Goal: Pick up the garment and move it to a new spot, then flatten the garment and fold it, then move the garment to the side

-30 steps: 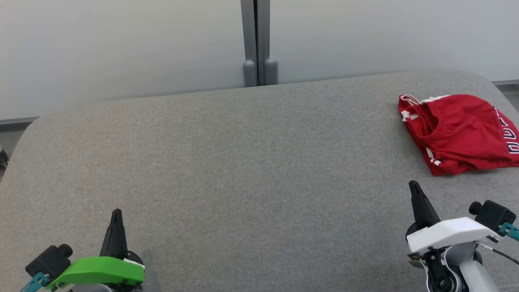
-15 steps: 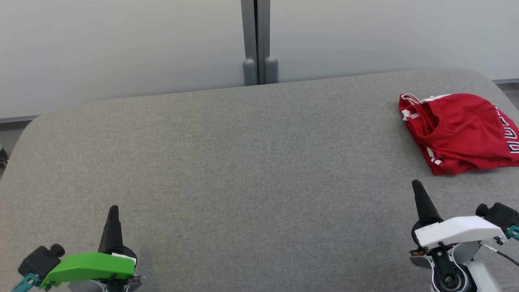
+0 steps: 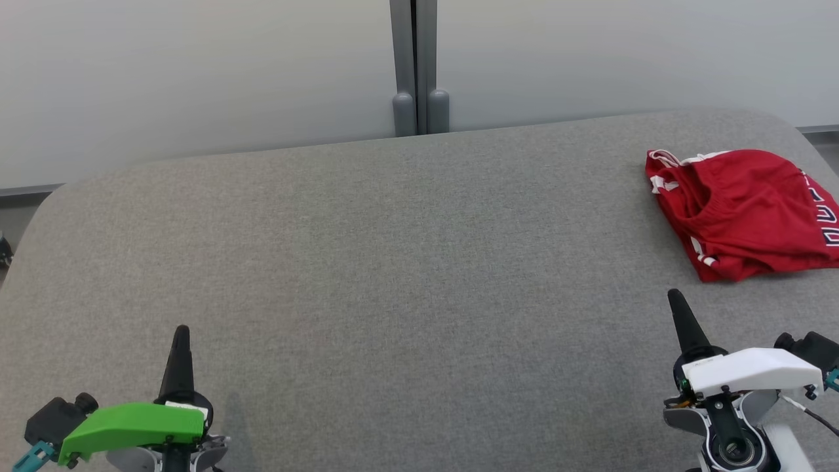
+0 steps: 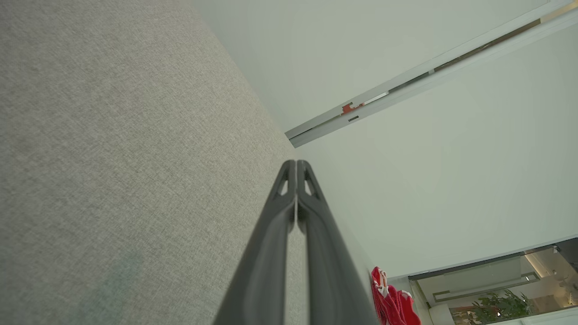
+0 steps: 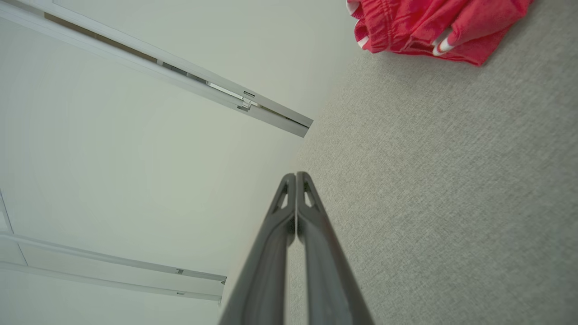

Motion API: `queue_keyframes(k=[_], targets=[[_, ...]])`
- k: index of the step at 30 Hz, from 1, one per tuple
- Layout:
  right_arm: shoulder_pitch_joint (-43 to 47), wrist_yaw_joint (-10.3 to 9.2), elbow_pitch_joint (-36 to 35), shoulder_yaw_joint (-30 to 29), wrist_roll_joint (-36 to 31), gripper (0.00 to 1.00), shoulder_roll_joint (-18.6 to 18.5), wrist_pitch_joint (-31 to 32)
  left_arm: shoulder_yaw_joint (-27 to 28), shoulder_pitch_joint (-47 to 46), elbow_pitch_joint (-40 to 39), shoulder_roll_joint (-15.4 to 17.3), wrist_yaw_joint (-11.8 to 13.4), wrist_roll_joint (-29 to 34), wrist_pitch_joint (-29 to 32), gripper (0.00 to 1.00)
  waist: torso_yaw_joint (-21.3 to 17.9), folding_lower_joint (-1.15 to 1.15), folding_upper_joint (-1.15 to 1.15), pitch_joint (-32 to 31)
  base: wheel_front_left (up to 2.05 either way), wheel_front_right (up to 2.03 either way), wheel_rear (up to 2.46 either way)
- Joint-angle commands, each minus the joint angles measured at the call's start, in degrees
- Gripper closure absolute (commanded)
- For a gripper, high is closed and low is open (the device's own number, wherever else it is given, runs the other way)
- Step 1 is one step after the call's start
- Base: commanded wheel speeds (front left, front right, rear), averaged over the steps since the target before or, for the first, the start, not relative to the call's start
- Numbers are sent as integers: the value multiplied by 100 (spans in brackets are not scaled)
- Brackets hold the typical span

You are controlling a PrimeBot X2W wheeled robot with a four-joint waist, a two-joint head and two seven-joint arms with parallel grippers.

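My left pincer (image 3: 181,331), over the table's (image 3: 393,262) near left, and my right pincer (image 3: 675,296), over its near right, are both pressed shut and empty. In the last second they only settled back slightly; the red garment (image 3: 741,210) stays folded at the table's far right corner, so I judge the task finished.

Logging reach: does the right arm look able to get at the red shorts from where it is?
Probably yes. The right gripper, shut and empty, sits on the near side of the red shorts, with bare grey tabletop between them and nothing in the way. It would need to open first.
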Motion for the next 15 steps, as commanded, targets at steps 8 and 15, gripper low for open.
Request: queue_keyframes(k=[8,15], targets=[[-98,0,-112,-116,500,100,27,151,72,-183,-82,23,-13,-546,153,100,2,0,0,16,0,0,0],[-97,0,-134,-181,824,100,58,244,99,-206,-98,23,-14,-891,249,100,3,0,0,30,0,0,0]])
